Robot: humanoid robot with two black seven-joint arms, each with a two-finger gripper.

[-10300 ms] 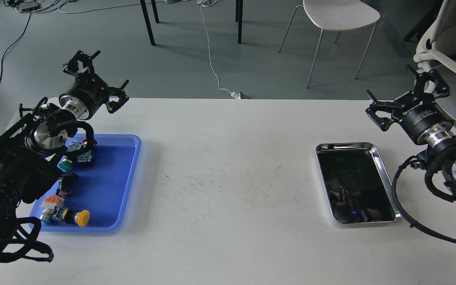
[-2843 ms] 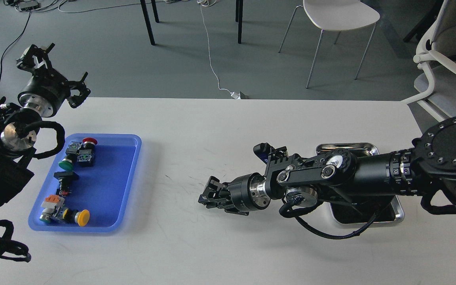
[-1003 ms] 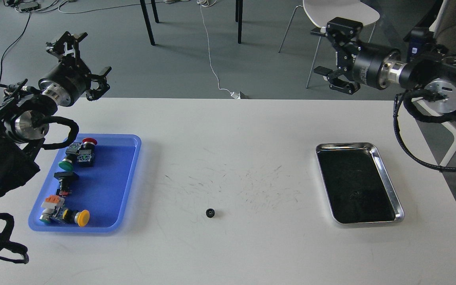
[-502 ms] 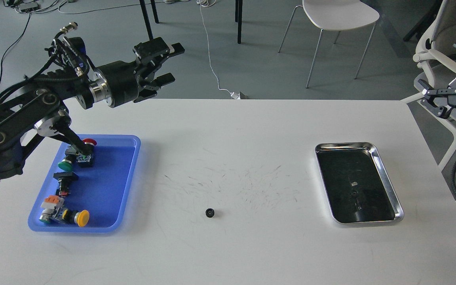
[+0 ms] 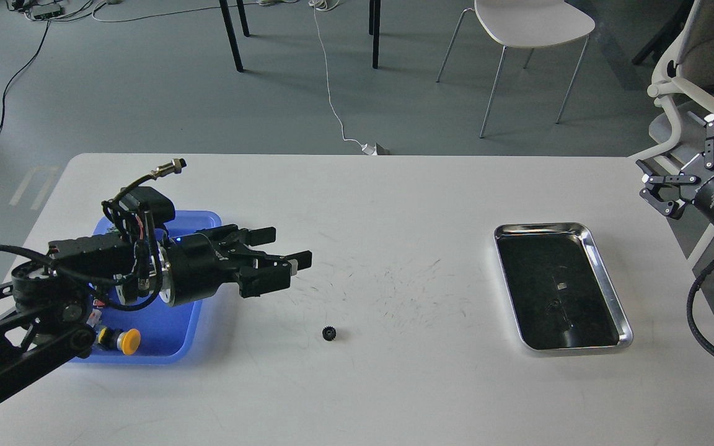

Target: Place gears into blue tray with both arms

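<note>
Your left gripper [image 5: 289, 251], fingers wide and empty, is above the tiny black toothed gear [image 5: 330, 333]; descending off-centre may knock it away.

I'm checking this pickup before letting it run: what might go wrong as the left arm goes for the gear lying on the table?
The gear is tiny and lies flat on the table, so the open left gripper may pinch beside it or flick it away. The left arm hangs over the blue tray, hiding most of it; on the way back it may catch the rim or the yellow push-button.
</note>
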